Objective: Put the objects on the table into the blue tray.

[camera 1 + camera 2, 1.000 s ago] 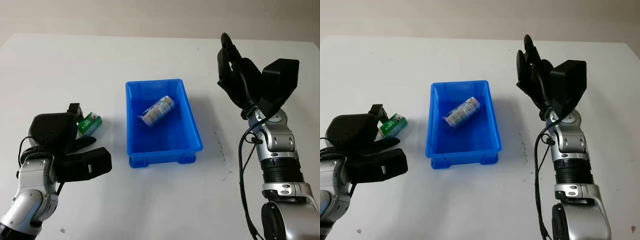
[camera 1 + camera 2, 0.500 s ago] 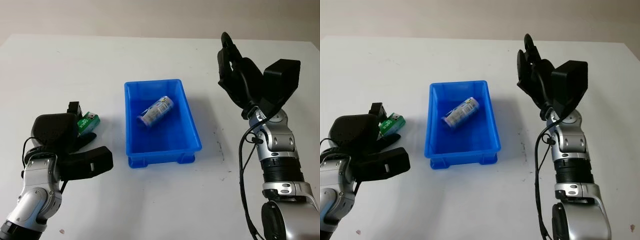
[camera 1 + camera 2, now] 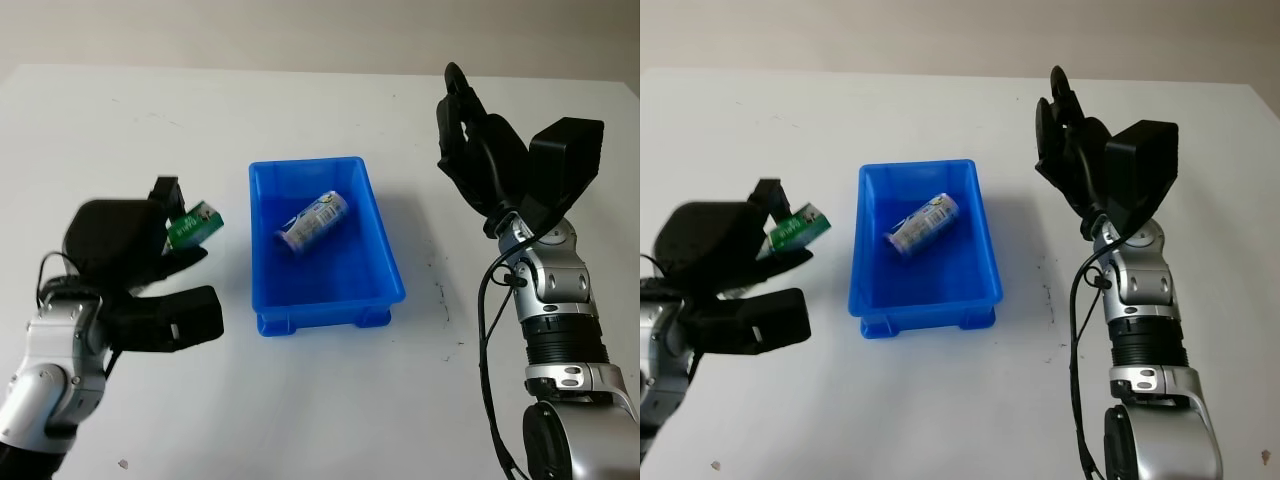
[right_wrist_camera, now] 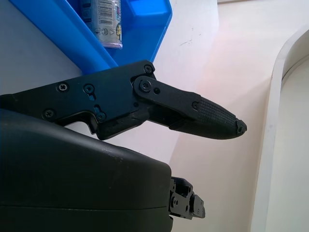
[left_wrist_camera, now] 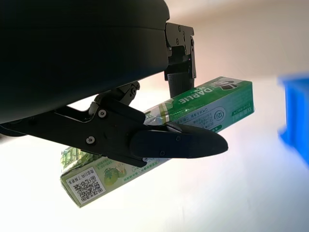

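The left hand (image 3: 150, 260) is clamped on the green carton (image 5: 159, 145), held clear of the table just left of the blue tray (image 3: 385, 262) — it looks light, stiff-sided and crushable, best pinched across its long flat faces. The right hand (image 3: 480, 155) is open, raised right of the tray; a can (image 3: 312, 222) already lies inside.

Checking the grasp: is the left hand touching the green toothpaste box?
Touching. The left wrist view shows the left hand with a black finger pressed across the green toothpaste box and another behind it.

Left hand (image 3: 150, 255) has raised the green box (image 3: 192, 224).
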Tool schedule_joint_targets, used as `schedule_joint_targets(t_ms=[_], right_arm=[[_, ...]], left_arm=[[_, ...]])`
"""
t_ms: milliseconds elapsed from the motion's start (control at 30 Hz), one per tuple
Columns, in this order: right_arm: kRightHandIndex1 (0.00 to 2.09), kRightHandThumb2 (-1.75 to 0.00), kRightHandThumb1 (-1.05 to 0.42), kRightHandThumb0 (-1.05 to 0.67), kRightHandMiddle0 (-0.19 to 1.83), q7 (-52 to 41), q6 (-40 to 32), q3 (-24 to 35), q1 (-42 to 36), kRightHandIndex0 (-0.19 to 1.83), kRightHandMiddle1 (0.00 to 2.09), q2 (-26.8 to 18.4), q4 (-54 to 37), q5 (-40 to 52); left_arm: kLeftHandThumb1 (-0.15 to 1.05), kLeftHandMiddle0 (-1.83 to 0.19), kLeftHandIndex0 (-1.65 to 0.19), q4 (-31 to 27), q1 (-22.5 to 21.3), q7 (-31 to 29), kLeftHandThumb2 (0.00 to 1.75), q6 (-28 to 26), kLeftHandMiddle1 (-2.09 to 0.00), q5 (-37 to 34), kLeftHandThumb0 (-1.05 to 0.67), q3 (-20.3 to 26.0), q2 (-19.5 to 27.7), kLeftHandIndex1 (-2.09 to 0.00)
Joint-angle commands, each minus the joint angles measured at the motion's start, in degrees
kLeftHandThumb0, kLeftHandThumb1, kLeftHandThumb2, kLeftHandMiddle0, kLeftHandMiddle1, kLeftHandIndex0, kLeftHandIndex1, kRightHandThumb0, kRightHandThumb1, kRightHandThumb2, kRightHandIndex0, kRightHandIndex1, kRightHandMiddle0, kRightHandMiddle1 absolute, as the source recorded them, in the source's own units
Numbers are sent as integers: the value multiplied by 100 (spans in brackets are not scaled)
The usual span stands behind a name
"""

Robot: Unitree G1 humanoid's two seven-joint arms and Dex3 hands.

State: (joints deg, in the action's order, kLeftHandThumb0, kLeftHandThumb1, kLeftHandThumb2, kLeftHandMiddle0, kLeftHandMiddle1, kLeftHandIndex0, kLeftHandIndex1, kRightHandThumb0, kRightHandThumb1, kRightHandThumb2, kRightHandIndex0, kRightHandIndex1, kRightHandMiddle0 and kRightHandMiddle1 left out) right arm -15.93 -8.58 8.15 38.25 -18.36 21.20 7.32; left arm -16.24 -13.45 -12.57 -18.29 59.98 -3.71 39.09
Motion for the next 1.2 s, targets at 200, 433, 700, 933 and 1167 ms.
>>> schedule_joint_targets(t_ms=[200,433,700,933,1167], right_arm=[[0,-76,-105,-72,-19,3,-8,-30,27,-19,0,-19,-82,-17],[0,-75,-105,-71,-19,-36,-15,12,8,-19,0,-7,-85,54],[0,-77,-105,-72,-19,-86,-26,-36,31,-19,0,-41,-63,1],[0,-76,-105,-72,-19,-6,-30,-26,12,-19,0,-3,-104,-2],[0,-76,-105,-71,-19,34,-76,-29,-53,-19,0,-9,-203,15]], left_arm=[[105,-86,-37,-452,-679,-262,32,86,-209,67,-44,147,52,-209],[105,-88,-40,-593,-1018,-221,34,308,-209,88,-47,142,-40,-209],[105,-87,-37,-567,-1739,-144,31,1082,-209,-435,-42,-172,-367,-209],[105,-81,-37,-252,-2428,-764,35,1068,-208,-718,-47,-581,-859,-209],[105,-87,-41,130,-2758,-1145,35,1083,-209,-1252,-45,-831,-1302,-209]])
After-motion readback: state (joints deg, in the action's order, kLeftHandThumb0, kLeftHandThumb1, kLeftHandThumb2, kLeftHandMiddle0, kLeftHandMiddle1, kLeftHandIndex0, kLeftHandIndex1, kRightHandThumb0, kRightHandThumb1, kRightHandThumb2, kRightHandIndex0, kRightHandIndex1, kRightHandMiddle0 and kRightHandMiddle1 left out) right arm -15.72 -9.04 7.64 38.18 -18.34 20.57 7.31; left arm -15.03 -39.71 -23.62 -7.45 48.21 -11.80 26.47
